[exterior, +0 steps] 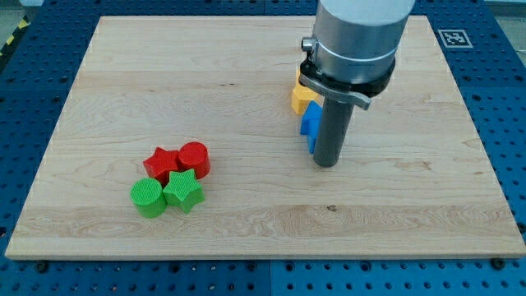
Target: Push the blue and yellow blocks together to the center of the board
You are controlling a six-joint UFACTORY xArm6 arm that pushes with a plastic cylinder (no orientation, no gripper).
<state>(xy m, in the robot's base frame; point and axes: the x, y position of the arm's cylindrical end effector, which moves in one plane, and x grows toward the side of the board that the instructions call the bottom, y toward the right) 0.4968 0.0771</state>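
Tip (pixel 326 164) touching blue block (pixel 310 122) right of desk (pixel 246 74) centre, yellow block (pixel 302 95) just behind, no hand visible

A pale wooden board (pixel 246 222) with visible grain lies on a blue perforated tabletop (pixel 33 74), which shows on all sides of it. In the near left part of the board four blocks sit bunched together, touching. The red star block (pixel 162 164) is at the far left of the bunch, with the red cylinder (pixel 194 158) just to its right. Nearer, the green cylinder (pixel 148 197) stands at the left and the green star block (pixel 183 191) beside it on the right. At the far right, on the tabletop just off the board's corner, is a small black-and-white square marker (pixel 454 38). A strip of yellow-and-black striping (pixel 11 43) shows at the far left edge.
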